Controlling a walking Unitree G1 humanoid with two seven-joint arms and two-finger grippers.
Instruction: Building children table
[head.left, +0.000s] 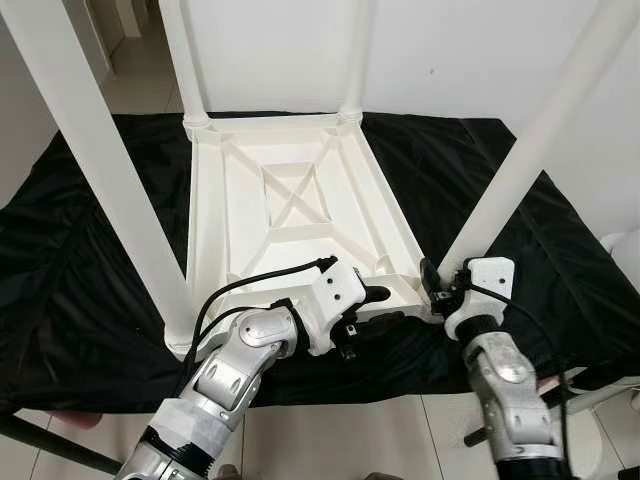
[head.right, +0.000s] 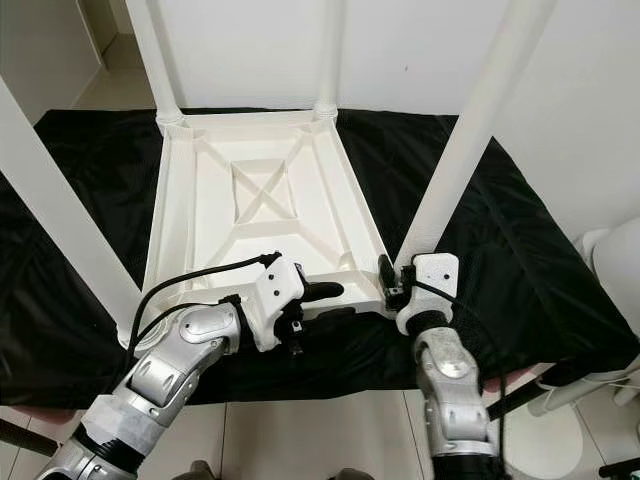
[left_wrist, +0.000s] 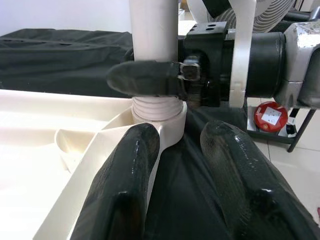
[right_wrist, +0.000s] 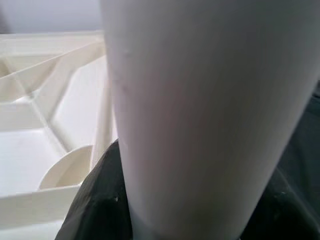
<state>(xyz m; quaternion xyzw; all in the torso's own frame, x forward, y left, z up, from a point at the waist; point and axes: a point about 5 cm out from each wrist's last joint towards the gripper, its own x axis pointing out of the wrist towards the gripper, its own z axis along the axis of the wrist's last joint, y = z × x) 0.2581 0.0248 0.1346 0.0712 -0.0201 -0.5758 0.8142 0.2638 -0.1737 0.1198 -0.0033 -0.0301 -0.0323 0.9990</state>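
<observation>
The white children's table (head.left: 300, 235) lies upside down on a black cloth (head.left: 90, 280), its ribbed underside facing up. Four white legs stand in the corner sockets: near right leg (head.left: 520, 160), near left leg (head.left: 110, 170), and two far legs (head.left: 180, 60). My right gripper (head.left: 432, 283) is shut on the near right leg just above its socket; one of its black fingers (left_wrist: 145, 79) crosses the leg above the threaded collar (left_wrist: 155, 107). My left gripper (head.left: 378, 307) is open at the table's near rim, just left of that socket, with its fingers (left_wrist: 125, 185) either side of the rim.
The cloth covers a raised work table under the children's table, and pale tiles (head.left: 330, 435) show at its near edge. A white wall stands behind. A white rounded object (head.right: 615, 260) sits at the right, and a fan (left_wrist: 260, 10) and a red item (left_wrist: 270, 116) stand beyond the right arm.
</observation>
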